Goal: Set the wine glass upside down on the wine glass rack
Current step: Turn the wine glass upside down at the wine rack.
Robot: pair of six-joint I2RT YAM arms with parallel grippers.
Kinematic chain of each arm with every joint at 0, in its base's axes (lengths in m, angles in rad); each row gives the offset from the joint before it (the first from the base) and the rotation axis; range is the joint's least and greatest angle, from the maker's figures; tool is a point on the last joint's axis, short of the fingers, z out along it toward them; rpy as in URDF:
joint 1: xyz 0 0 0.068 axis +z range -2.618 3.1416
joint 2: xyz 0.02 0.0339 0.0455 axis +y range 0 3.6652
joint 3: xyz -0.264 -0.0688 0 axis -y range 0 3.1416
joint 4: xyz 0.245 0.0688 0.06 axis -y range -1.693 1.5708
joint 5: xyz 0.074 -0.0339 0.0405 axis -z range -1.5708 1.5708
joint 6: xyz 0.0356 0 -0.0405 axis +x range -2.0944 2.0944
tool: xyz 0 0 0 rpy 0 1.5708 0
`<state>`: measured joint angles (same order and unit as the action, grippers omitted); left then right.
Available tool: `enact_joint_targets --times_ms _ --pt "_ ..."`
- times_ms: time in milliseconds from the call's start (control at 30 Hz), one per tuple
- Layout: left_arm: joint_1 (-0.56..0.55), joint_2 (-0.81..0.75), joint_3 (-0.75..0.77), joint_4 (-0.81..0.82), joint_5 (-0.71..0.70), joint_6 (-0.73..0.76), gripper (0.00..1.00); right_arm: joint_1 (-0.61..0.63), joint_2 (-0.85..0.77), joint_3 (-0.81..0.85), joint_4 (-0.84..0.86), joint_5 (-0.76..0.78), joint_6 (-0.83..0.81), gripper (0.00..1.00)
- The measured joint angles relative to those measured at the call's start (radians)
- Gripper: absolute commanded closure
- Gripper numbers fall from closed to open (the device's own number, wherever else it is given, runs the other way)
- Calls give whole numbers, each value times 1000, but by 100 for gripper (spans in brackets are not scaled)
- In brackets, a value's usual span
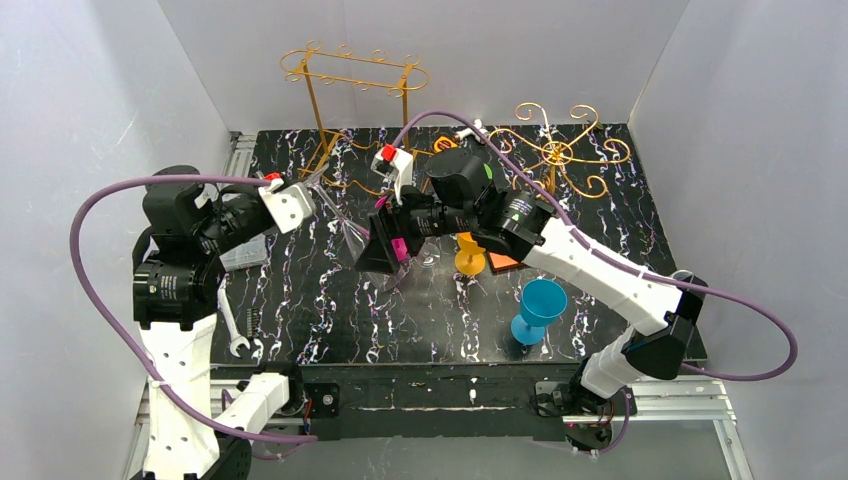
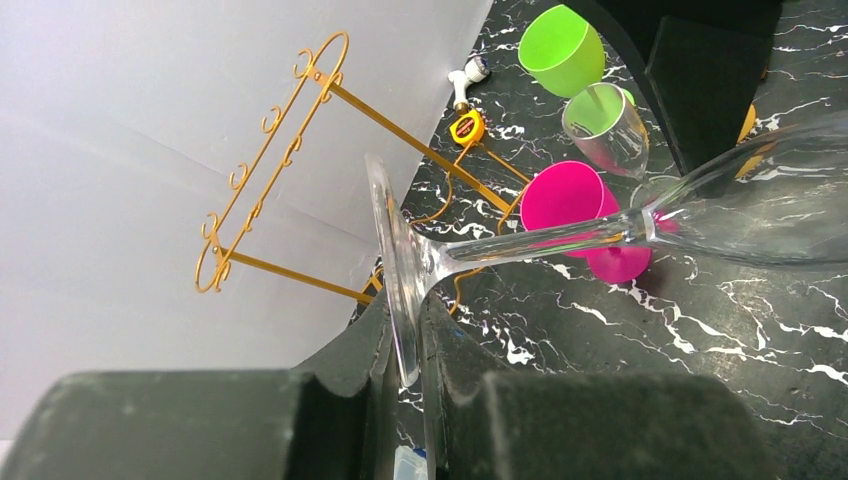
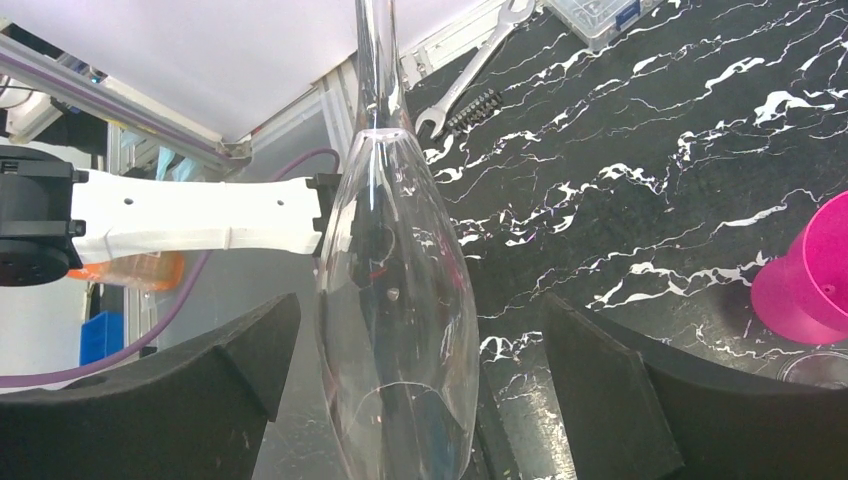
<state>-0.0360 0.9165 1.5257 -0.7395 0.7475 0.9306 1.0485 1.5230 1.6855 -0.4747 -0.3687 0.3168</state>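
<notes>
Seeming fragile and slick, the wine glass (image 2: 540,240) was clamped by its foot in the left gripper (image 2: 405,335), the right gripper (image 3: 415,340) gaping around its bowl.

Bright, even, diffuse light bounces off the plain white enclosure walls (image 1: 90,90), and no lamp is in view. Shadows are faint and soft on the glossy black white-veined tabletop (image 1: 300,290). The top view is sharp throughout. In both wrist views the black foam fingers (image 2: 200,425) are blurred up close. The clear stemmed wine glass (image 2: 520,245) shows pale glints, and its bowl carries streaky reflections in the right wrist view.
</notes>
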Motion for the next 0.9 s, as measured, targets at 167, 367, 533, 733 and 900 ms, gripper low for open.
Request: enact_joint_targets --times_ms 167,367,533,733,900 --pt "0 -2 -5 13 4 0 100 6 0 -11 9 -1 5 25" --pt "0 -2 -11 46 8 -39 88 7 3 -2 7 8 14 61" --pt "1 8 -10 102 13 -164 7 8 13 37 -29 57 -10 72" --pt "0 26 -9 174 -7 -393 2 6 8 38 -86 213 -77 89" --pt "0 70 -1 199 -39 -602 2 -45 -71 -10 -99 426 -121 99"
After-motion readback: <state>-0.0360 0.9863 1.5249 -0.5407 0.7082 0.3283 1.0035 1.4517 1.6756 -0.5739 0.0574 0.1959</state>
